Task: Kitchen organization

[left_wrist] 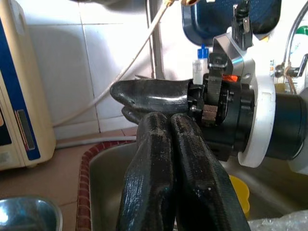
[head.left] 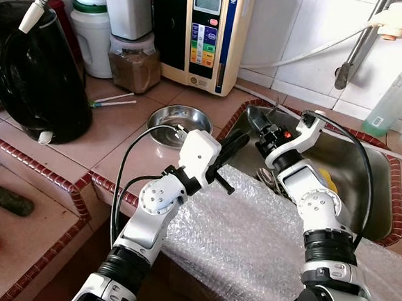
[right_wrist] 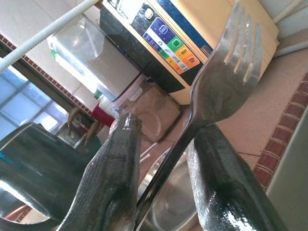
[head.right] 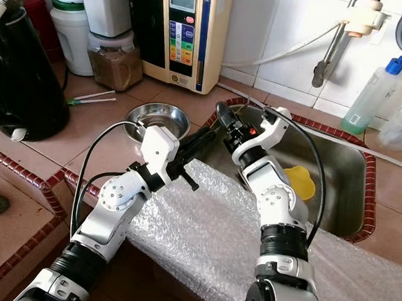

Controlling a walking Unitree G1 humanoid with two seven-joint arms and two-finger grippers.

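- The right gripper (head.right: 223, 116) hangs over the far-left corner of the steel sink (head.right: 345, 183), at about 12 o'clock in the head views; its 2 black fingers (right_wrist: 226, 187) pinch a metal fork (right_wrist: 226, 82) by the handle.
- In the right wrist view the fork's long axis runs slantwise across the fingers; the tines stick out beyond the fingertips, towards the beige water machine (head.right: 186, 31) on the counter.
- The left gripper (head.left: 230, 149) sits just beside the right one, at about 11 o'clock; its 2 fingers (left_wrist: 159, 183) are pressed together with nothing between them, tips close to the right gripper's fingers.
- A small steel bowl (head.left: 179, 121) rests on the tiled counter (head.left: 118, 144) at about 10 o'clock, just left of the sink's red tiled rim.
- Bubble wrap (head.left: 250, 238) drapes over the counter edge under both arms.
- A yellow item (head.right: 299, 183) lies in the sink basin; a black kettle (head.left: 43, 79) stands at 9 o'clock.
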